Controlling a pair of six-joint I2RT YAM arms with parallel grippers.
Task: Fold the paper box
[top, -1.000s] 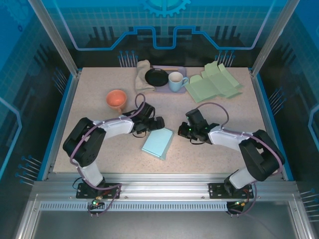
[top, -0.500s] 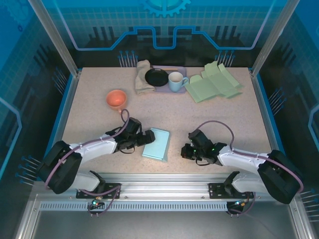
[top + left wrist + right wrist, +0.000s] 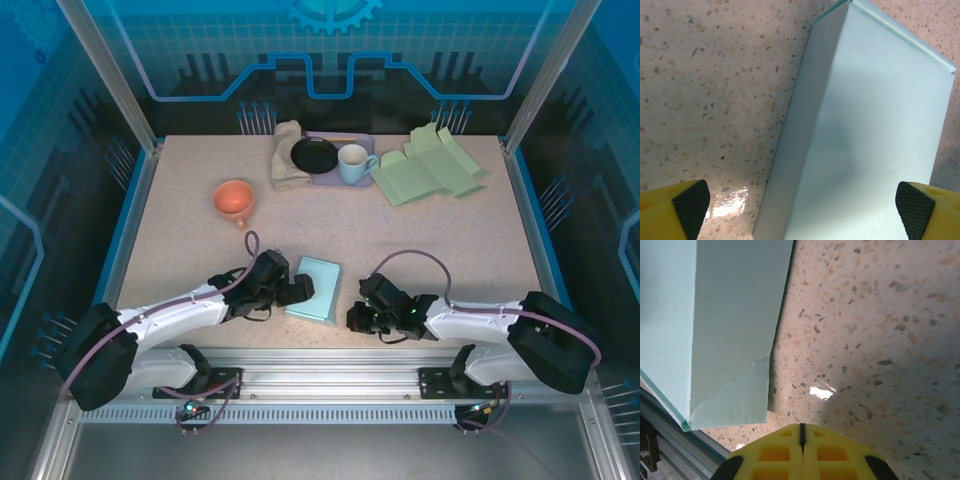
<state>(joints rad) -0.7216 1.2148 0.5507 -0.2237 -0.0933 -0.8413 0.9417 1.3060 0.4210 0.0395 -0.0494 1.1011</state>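
The paper box [image 3: 318,288] is a light blue, folded-up box lying near the table's front edge. My left gripper [image 3: 299,291] is low at the box's left side and open. In the left wrist view the box [image 3: 865,135] runs up between the wide-spread fingertips [image 3: 688,205]; the left one is over bare table. My right gripper [image 3: 353,319] sits just right of the box's near right corner, shut with nothing in it. In the right wrist view the closed gripper [image 3: 801,432] points at the table beside the box's [image 3: 715,315] corner flap.
At the back are an orange cup [image 3: 234,199], a crumpled cloth [image 3: 287,152], a purple tray [image 3: 362,141] with a black plate [image 3: 314,155] and white mug [image 3: 352,164], and flat green paper sheets [image 3: 430,165]. The table's front rail [image 3: 655,440] runs close under the box.
Both arms have stayed low and come toward the front edge. The box has turned slightly. The right gripper has moved nearer, up to the box's near right corner.
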